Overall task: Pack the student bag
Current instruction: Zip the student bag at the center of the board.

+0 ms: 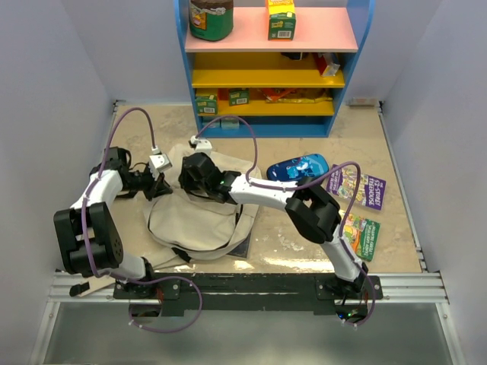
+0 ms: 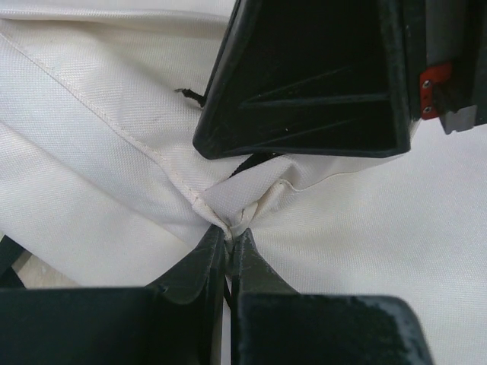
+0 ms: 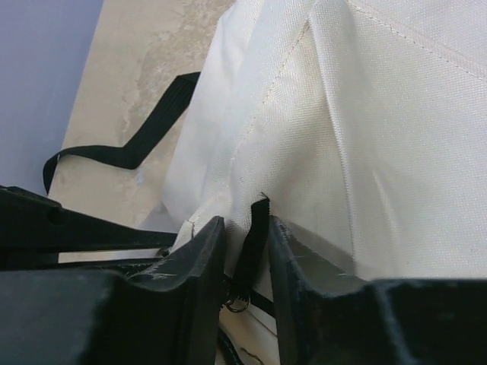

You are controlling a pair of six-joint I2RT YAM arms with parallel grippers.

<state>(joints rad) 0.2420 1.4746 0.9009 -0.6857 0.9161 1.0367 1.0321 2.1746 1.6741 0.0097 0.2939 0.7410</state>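
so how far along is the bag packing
Nothing looks packed yet: the pencil case and two books lie outside, right of the bag. In hand, probably getting the bag open: the left gripper is shut on a fold of its fabric, and the right gripper has a black tab between its fingers; whether it grips yet is unclear. Left: open the bag, then load the items.

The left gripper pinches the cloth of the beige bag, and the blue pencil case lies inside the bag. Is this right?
Not quite. The left gripper does pinch the cloth of the student bag, but the blue pencil case lies on the table beside the bag, not inside it; the top external view shows this.
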